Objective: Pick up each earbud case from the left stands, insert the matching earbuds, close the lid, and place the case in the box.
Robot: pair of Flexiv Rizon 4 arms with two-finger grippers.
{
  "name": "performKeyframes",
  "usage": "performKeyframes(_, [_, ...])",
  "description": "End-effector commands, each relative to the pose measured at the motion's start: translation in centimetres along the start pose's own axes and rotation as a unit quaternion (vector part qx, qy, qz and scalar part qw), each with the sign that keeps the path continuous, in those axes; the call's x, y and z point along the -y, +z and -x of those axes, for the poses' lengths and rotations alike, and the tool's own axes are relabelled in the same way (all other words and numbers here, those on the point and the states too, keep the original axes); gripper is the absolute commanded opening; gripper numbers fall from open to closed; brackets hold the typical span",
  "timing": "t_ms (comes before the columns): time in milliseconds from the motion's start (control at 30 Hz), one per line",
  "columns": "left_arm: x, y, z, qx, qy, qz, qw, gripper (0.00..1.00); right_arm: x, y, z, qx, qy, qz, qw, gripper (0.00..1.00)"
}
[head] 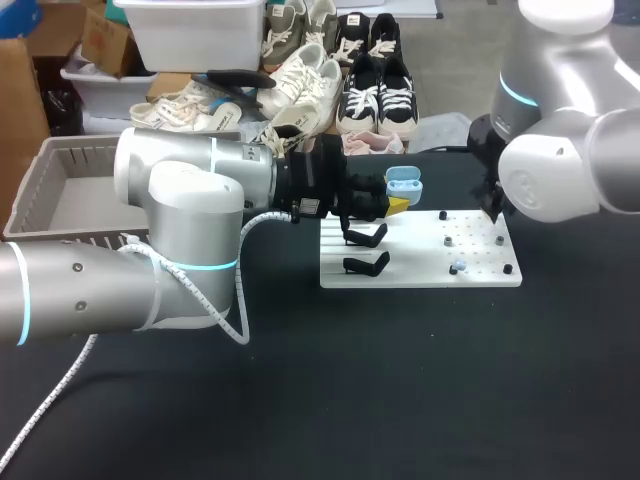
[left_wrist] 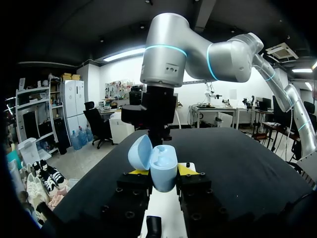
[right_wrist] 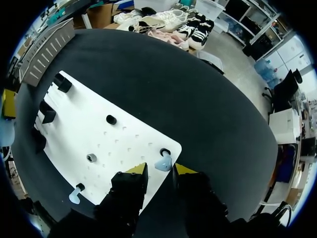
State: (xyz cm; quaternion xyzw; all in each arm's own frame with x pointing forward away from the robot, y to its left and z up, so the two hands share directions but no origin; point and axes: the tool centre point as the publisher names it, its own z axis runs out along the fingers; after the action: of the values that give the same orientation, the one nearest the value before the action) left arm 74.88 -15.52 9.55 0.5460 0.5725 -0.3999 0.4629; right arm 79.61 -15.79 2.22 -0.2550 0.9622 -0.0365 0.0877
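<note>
Your light-blue earbud case (head: 403, 183) (left_wrist: 161, 168) is off the stands and in the air, lid swung open, clamped from both sides between the yellow-tipped fingers of your left gripper (head: 395, 203) (left_wrist: 163, 171). From the head view it hangs over the back edge of the white board (head: 420, 272) (right_wrist: 124, 139), at 12 o'clock from the two black stands (head: 366, 236). The grey box (head: 60, 190) sits at 9 o'clock from the case, past your left arm.

At 3 o'clock from the case, your right gripper (head: 492, 212) (right_wrist: 161, 169) hovers over the board's far right corner. Its fingers stand narrowly apart and hold nothing. One earbud (right_wrist: 163, 161) leans at a peg just ahead of the gap. A second earbud (head: 456, 267) (right_wrist: 75, 195) rests near the board's front edge, at 5 o'clock from the case.
</note>
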Motion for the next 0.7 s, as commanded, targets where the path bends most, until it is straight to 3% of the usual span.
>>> performKeyframes(33, [0.19, -0.08, -0.05, 0.001, 0.001, 0.002, 1.000, 0.00, -0.03, 0.15, 0.26, -0.003, 0.002, -0.001, 1.000, 0.32])
performKeyframes(300, [0.19, -0.08, -0.05, 0.001, 0.001, 0.002, 1.000, 0.00, 0.08, 0.34, 0.47, -0.007, 0.012, -0.004, 1.000, 0.38])
performKeyframes(700, [0.19, -0.08, -0.05, 0.001, 0.001, 0.002, 1.000, 0.00, 0.45, -0.12, -0.23, 0.013, 0.065, 0.003, 0.998, 0.39])
